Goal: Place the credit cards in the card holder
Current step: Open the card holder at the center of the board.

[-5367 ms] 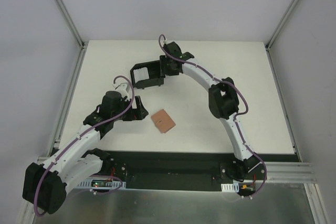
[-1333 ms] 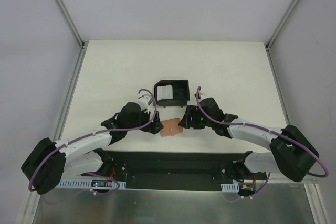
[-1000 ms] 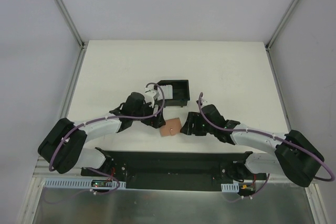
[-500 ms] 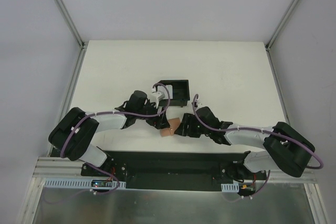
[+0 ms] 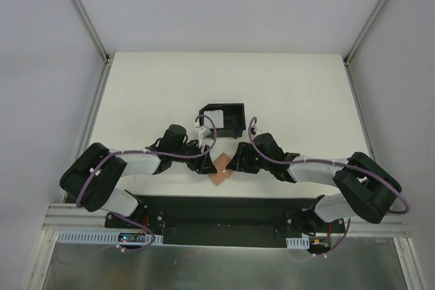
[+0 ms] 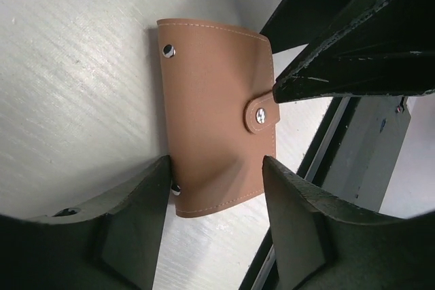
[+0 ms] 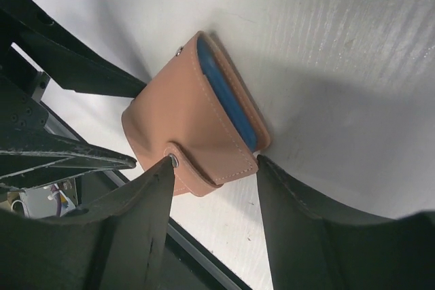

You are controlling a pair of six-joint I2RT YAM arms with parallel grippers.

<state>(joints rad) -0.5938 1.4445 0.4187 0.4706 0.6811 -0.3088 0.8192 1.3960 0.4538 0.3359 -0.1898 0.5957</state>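
The card holder point(image 5: 221, 168) is a tan leather wallet, folded and snapped, lying near the table's front edge. My left gripper point(image 5: 209, 165) meets it from the left and my right gripper point(image 5: 233, 164) from the right. In the left wrist view the left gripper point(image 6: 217, 168) presses both side edges of the card holder point(image 6: 217, 100), which bulges slightly. In the right wrist view the right gripper point(image 7: 214, 168) touches the snap tab and a corner of the card holder point(image 7: 190, 134). A blue credit card point(image 7: 228, 103) shows inside its open end. White credit cards point(image 5: 211, 119) stand in the black box.
A black open-sided box point(image 5: 230, 121) sits just behind the card holder. The black base rail point(image 5: 224, 208) runs along the table's front edge, close below both grippers. The right gripper's fingers point(image 6: 340, 79) appear in the left wrist view, tips near the snap.
Both grippers have drawn in onto the card holder from either side and the left gripper's jaws have narrowed around it. The card holder has shifted slightly.
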